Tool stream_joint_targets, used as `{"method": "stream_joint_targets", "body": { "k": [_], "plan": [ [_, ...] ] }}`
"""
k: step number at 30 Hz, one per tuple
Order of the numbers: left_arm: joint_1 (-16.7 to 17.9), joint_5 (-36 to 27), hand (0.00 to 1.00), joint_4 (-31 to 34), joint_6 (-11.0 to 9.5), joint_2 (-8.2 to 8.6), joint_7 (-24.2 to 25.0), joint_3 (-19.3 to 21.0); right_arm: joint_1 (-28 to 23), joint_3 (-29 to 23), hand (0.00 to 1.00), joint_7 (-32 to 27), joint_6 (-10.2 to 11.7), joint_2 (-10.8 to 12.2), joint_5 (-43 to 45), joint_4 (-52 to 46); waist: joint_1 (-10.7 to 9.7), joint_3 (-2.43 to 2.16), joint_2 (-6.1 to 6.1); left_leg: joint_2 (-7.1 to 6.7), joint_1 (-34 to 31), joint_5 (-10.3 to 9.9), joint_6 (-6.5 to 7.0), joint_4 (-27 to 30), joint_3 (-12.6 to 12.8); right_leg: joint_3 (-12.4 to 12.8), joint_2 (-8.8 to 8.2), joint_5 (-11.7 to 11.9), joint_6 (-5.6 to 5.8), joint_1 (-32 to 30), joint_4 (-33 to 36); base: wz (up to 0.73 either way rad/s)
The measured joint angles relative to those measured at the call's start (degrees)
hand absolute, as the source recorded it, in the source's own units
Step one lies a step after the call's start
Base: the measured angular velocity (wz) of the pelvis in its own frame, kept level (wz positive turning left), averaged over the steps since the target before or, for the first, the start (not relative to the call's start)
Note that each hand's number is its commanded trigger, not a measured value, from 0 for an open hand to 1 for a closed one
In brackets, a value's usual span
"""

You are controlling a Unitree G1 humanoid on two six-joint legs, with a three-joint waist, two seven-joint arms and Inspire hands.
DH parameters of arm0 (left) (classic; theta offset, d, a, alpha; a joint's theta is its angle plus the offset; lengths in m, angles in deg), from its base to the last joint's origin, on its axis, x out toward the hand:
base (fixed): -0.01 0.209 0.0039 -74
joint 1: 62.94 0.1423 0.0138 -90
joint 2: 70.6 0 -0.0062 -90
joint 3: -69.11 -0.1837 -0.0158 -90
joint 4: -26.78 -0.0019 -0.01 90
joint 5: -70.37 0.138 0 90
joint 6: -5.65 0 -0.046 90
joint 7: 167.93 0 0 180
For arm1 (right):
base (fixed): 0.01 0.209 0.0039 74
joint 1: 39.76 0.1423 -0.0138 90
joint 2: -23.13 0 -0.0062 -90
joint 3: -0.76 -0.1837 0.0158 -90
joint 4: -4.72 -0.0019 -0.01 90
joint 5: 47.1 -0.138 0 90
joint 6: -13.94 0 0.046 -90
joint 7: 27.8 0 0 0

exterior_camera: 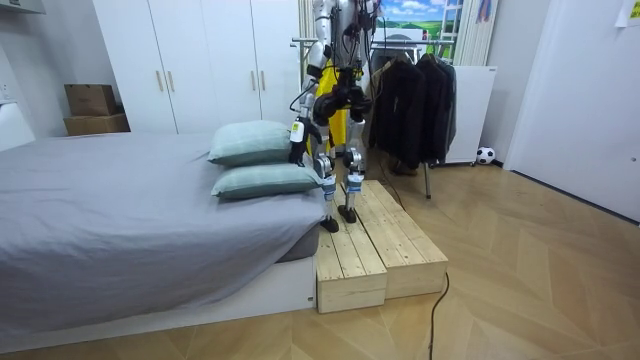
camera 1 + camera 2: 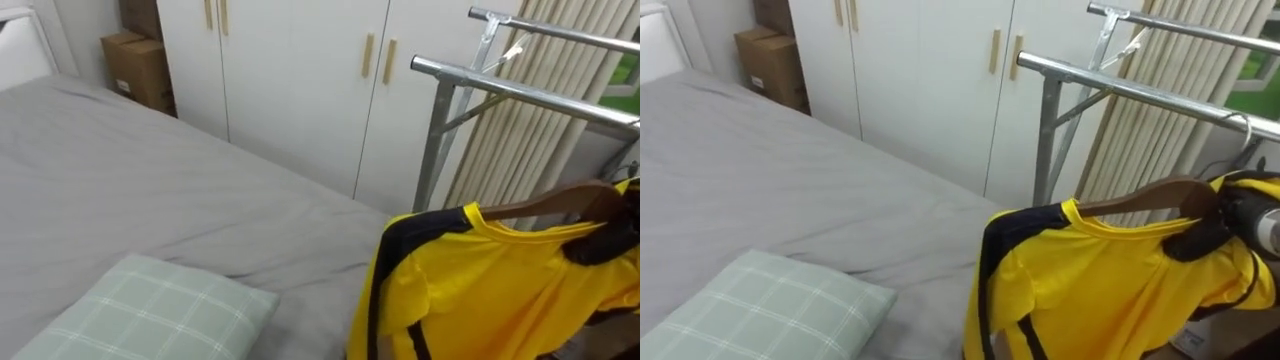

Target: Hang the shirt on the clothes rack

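Closest to me hung the yellow shirt (image 2: 1100, 280) with its black side stripe, draped on a wooden hanger (image 2: 1140, 197) below the rail of the metal clothes rack (image 2: 1120, 85). The hanger's long axis ran across my view, roughly along the rail, with the end away from my hand lower and the other end rising towards it. The shirt's hem pointed down.

In the right eye view my right hand (image 2: 1212, 228) came in from the right under the rack. Its dark fingers were curled round the middle of the hanger, at the shirt's collar. There too the wire hook (image 2: 1243, 128) pointed up, right by the rail; I could not tell whether it touched.

On the far side of the shirt from the rack lay a checked pillow (image 2: 760, 300) on the grey bed (image 2: 790, 170).

The room view showed me standing on a wooden platform (image 1: 390, 250) between the bed and the rack, facing the rack. My left hand (image 1: 296, 150) hung low beside the pillows, and I could not tell how its fingers were set. Dark jackets (image 1: 410, 100) hung farther along the rack.
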Motion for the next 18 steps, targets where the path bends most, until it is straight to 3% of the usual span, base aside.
{"method": "stream_joint_targets", "body": {
  "k": [6,11,14,18],
  "plan": [
    [0.45,-1.29,0.0,-0.09,0.0,0.0,0.21,0.13,0.0,0.0,1.0,1.15,-0.01,0.0,-0.83,2.81,0.37,0.21,0.52,-0.23,1.3,0.32,-0.54,-1.51,-0.72,-0.86,-0.17,-0.96,-0.09,1.02,0.02,0.08],
    [0.41,-2.21,0.0,0.04,-0.33,-0.01,0.36,0.21,0.0,0.0,1.0,1.11,-0.01,-0.08,-3.31,5.28,0.6,0.14,1.03,-0.35,0.72,0.49,-0.84,-1.33,-1.48,-2.24,-0.47,-1.78,-0.4,0.79,0.55,0.14],
    [0.3,-2.19,0.0,0.06,-1.05,0.11,0.33,0.19,0.0,0.0,1.0,1.1,-0.01,-0.26,-4.76,6.83,0.82,-0.04,1.64,-0.39,0.23,0.61,-1.06,-1.25,-1.57,-3.19,-0.7,-2.2,-0.47,0.32,1.03,0.16],
    [0.41,-2.04,0.0,0.19,-1.97,1.4,0.27,0.2,0.04,-0.12,1.0,1.08,0.0,-1.65,-6.85,8.87,1.63,0.08,2.87,-0.38,-0.31,0.75,-1.29,-1.3,-1.51,-3.87,-0.86,-2.4,-0.62,-0.26,1.08,0.1]
  ]
}}
